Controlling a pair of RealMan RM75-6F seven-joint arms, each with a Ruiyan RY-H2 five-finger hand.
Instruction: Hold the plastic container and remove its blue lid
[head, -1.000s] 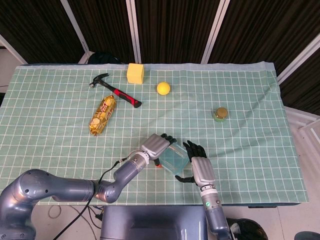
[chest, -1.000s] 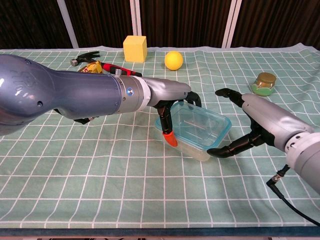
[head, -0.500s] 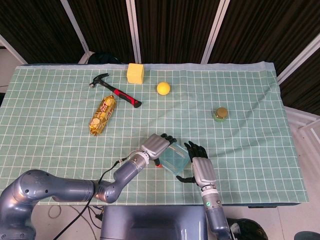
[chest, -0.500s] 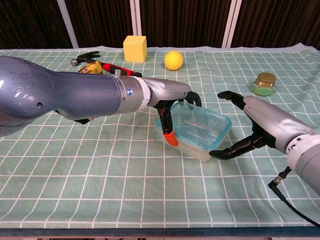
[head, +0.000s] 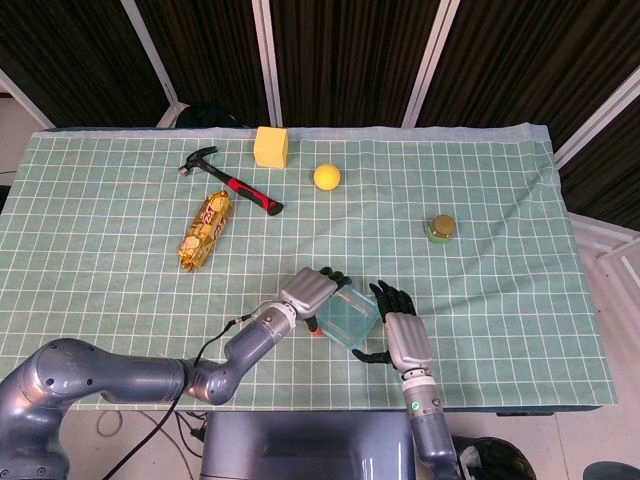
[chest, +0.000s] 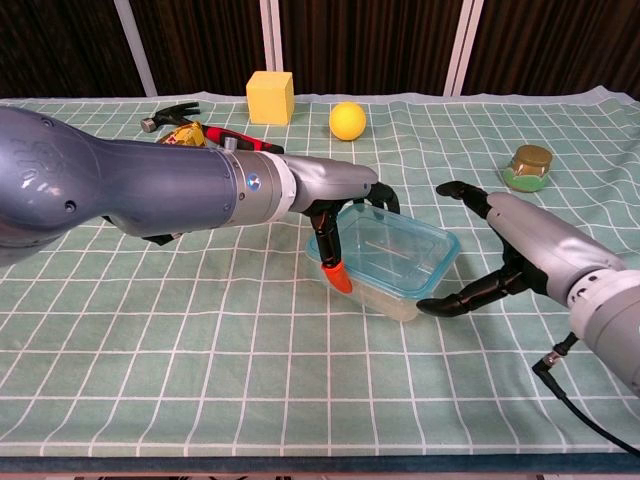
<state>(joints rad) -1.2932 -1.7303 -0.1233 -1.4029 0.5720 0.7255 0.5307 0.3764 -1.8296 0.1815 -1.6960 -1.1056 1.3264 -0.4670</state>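
The clear plastic container with its blue lid (head: 350, 317) (chest: 388, 252) lies on the green checked cloth near the table's front edge, lid on. My left hand (head: 314, 291) (chest: 345, 200) grips its left end, with fingers curled over the far rim and the orange-tipped thumb on the near left corner. My right hand (head: 403, 333) (chest: 512, 243) stands spread beside the right end. Its thumb tip reaches close to the near right corner and its fingers arch behind; I cannot tell whether it touches.
At the back lie a yellow block (head: 271, 146), a yellow ball (head: 327, 176) and a red-handled hammer (head: 232, 181). A gold snack packet (head: 205, 231) sits to the left and a small green jar (head: 440, 229) to the right.
The left hand and the container have shifted very slightly left. The right hand has barely moved and stays spread beside the right end.
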